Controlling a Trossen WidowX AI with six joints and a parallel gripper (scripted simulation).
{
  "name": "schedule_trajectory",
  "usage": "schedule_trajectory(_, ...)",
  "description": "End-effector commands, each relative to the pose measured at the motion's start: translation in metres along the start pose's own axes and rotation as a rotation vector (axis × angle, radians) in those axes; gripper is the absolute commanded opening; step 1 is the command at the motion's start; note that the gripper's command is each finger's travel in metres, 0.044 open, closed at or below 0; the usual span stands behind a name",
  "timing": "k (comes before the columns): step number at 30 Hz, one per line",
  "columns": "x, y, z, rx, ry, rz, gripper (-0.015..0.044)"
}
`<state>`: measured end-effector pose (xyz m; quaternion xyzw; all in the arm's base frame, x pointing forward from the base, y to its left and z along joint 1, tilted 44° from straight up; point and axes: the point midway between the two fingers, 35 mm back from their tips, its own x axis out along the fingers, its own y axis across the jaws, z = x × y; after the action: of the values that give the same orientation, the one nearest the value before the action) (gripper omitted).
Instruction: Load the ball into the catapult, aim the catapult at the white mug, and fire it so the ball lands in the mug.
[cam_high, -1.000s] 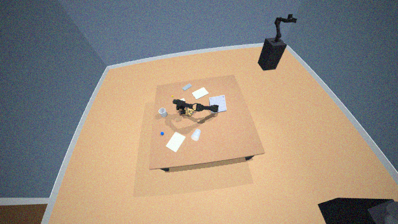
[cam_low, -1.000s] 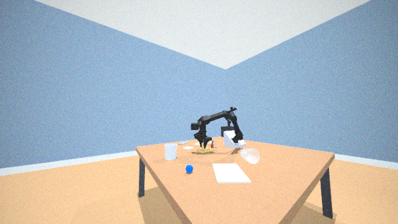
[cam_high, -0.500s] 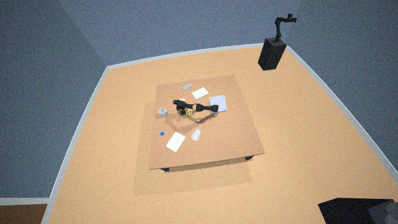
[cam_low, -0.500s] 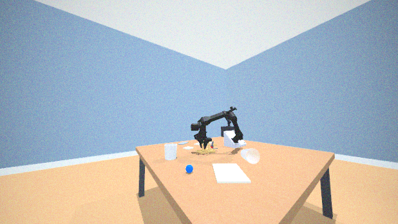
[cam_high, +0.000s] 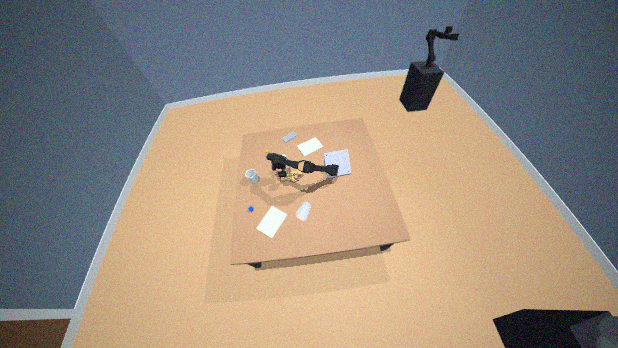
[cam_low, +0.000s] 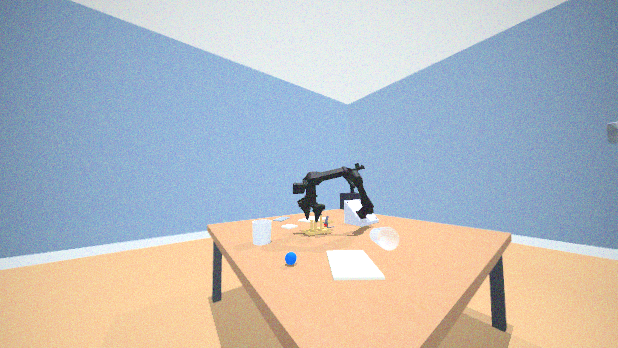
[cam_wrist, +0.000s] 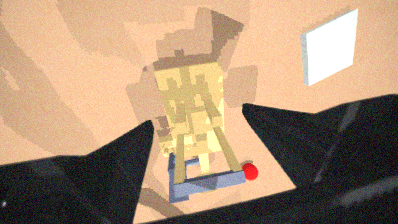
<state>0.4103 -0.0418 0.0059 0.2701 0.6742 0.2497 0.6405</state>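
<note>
The end effector (cam_wrist: 197, 150) hangs released, its fingers spread either side of the catapult (cam_wrist: 192, 107); the ball (cam_low: 290, 258) lies apart on the desk (cam_low: 440, 280), near the mug (cam_low: 261, 232).

Hand (cam_wrist: 200, 165) fingertips within camera frame

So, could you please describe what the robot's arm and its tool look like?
The arm is matte black throughout, built of slim, boxy links with chunky joints. No cables, markings or coloured accents are visible on it. The tool is equally black, with two fingers that look broad, flat-faced and tapering to angular tips in the wrist view.
</note>
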Motion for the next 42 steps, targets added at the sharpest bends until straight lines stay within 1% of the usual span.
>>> schedule_trajectory(1,-0.047,-0.001,0.000,-0.008,-0.020,-0.010,0.0440)
schedule_trajectory(2,-0.057,-0.001,-0.001,-0.008,-0.020,-0.009,0.0440)
schedule_trajectory(4,-0.065,-0.001,-0.003,-0.007,-0.020,-0.009,0.0440)
schedule_trajectory(5,-0.050,-0.002,0.000,0.001,-0.028,-0.006,0.0440)
schedule_trajectory(8,-0.050,-0.002,0.000,0.001,-0.028,-0.006,0.0440)
schedule_trajectory(11,-0.061,-0.001,-0.005,0.008,-0.018,-0.004,0.0440)
schedule_trajectory(13,-0.053,-0.001,-0.004,0.008,-0.018,-0.004,0.0440)
schedule_trajectory(17,-0.016,-0.001,-0.004,0.007,-0.019,-0.003,0.0440)
schedule_trajectory(24,-0.012,-0.001,-0.004,0.007,-0.019,-0.003,0.0440)
schedule_trajectory(42,0.018,-0.001,-0.002,0.007,-0.019,-0.002,0.0440)
